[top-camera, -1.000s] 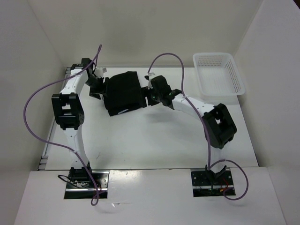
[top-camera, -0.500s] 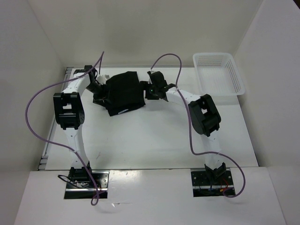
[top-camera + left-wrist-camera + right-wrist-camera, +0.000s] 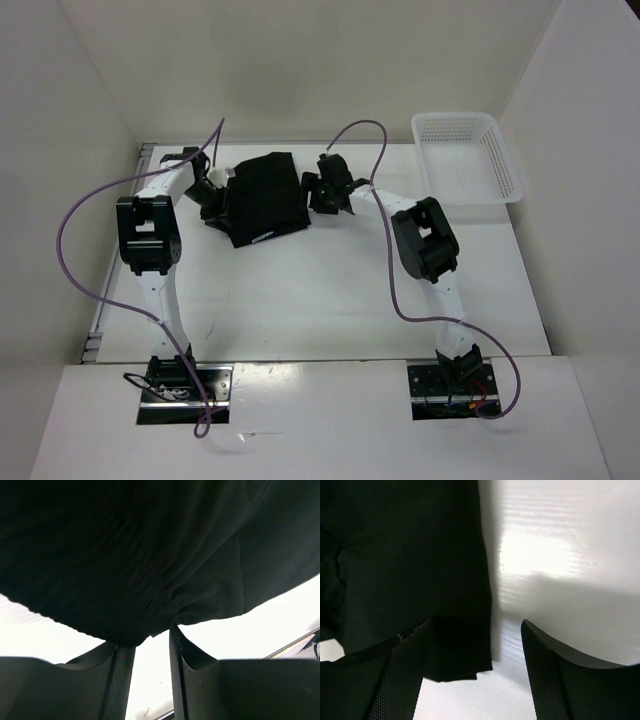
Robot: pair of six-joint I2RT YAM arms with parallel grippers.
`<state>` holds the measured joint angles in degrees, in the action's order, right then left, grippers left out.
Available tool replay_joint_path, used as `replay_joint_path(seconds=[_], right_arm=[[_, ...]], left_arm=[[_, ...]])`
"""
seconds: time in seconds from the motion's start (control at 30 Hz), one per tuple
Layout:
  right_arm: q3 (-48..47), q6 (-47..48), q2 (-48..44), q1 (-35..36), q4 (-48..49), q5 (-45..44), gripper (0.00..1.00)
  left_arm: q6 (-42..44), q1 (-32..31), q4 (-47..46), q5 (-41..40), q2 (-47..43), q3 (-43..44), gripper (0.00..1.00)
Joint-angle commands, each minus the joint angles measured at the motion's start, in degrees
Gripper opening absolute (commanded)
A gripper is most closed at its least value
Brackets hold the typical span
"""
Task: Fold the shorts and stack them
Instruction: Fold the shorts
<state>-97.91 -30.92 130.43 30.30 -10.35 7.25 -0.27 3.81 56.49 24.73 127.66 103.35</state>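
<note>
Could drag the folded shorts, left of middle by the tabletop's far edge, open through cloth snagged on the left gripper, jaws narrow at a puckered hem, hold unclear, or the right gripper, jaws wide astride the other edge.

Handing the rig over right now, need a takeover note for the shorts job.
Left gripper: open with a narrow gap, at the shorts' left edge, nothing clamped.
Right gripper: open wide, at the shorts' right edge.
Shorts: compact black bundle on the table, far centre.
Done: folding, by the look of it.
Left: stacking. The shorts are not in the white basket, far right.
</note>
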Motion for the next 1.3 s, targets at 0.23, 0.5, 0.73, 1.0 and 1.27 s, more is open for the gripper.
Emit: replay_joint_path(seconds=[0.23,0.5,0.73,1.0,1.27], right_arm=[[0.87,-1.6,0.44,0.8,0.85,4.69,0.59],[3.95,-3.54,-0.61,2.04,-1.25,-0.62,0.18],[9.38,-2.14,-6.23,2.04,-2.04,-1.8,0.0],[26.51,3.31,-20.29,2.04,-2.04,1.36,0.0],[38.66,9.55,-33.3,2.04,-3.36,6.36,0.0]], left_arm=[[0.27,-0.3,-0.33,-1.0,0.66,-0.52,0.39],[0.27,-0.3,-0.33,-1.53,0.66,-2.53,0.29],[0.27,-0.3,-0.85,-0.83,-2.32,-7.55,0.14],[0.27,-0.83,-0.33,4.26,-5.66,-11.49,0.12],[0.27,-6.8,1.87,10.95,-12.25,-25.02,0.11]])
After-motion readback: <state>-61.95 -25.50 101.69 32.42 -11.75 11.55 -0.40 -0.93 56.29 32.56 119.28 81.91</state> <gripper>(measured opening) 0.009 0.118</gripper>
